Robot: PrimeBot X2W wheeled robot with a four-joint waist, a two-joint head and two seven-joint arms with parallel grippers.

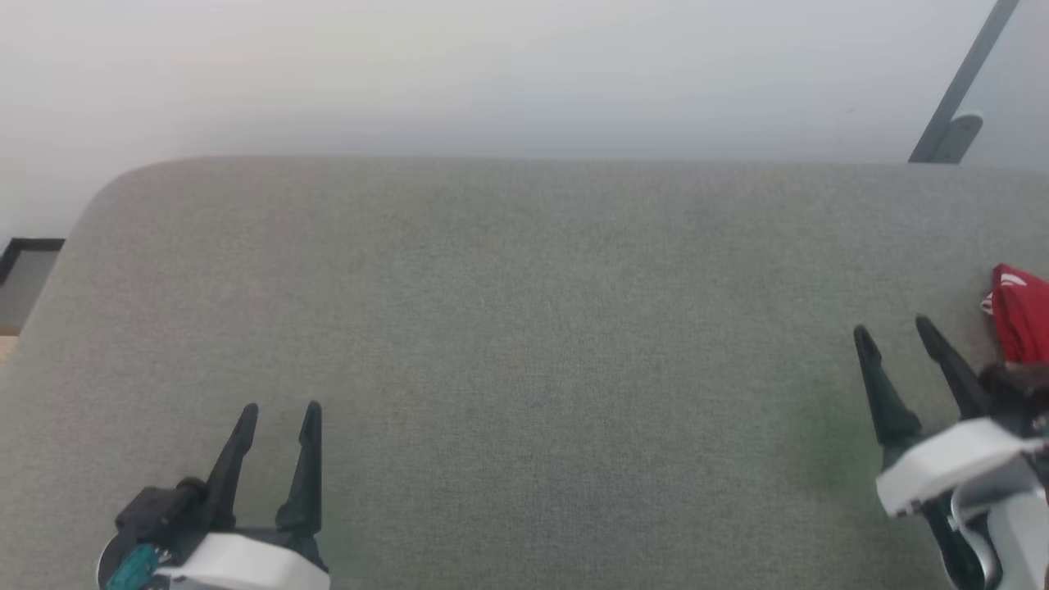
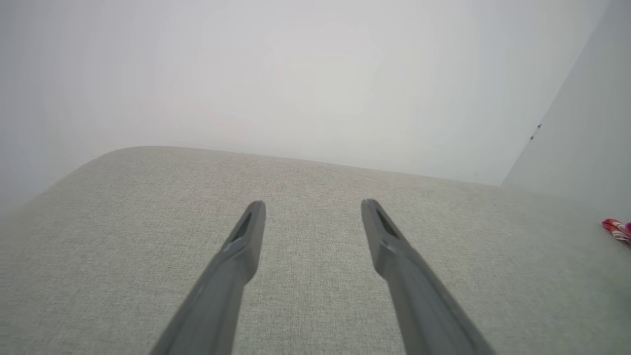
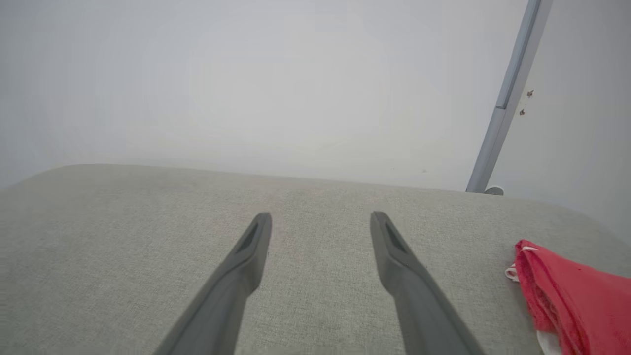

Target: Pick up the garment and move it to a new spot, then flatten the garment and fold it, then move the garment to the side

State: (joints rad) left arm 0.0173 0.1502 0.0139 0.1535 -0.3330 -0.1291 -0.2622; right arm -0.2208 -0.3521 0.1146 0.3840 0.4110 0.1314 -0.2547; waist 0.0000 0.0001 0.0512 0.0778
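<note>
The red shirt [image 1: 1020, 315] lies folded on the grey bench [image 1: 524, 311] at the right edge of the head view, just beside the right pincer [image 1: 892, 328]. That pincer and the left pincer [image 1: 282, 407], lower left, both gape wide, holding nothing. This fits a shirt waiting to be lifted or one already set aside. A grey pole [image 1: 963, 82] leans upper right, out of the way.

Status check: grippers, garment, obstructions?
Left gripper, right gripper: jaws open, empty. Garment folded on grey surface, far right, beside right gripper. Nothing between them.
</note>
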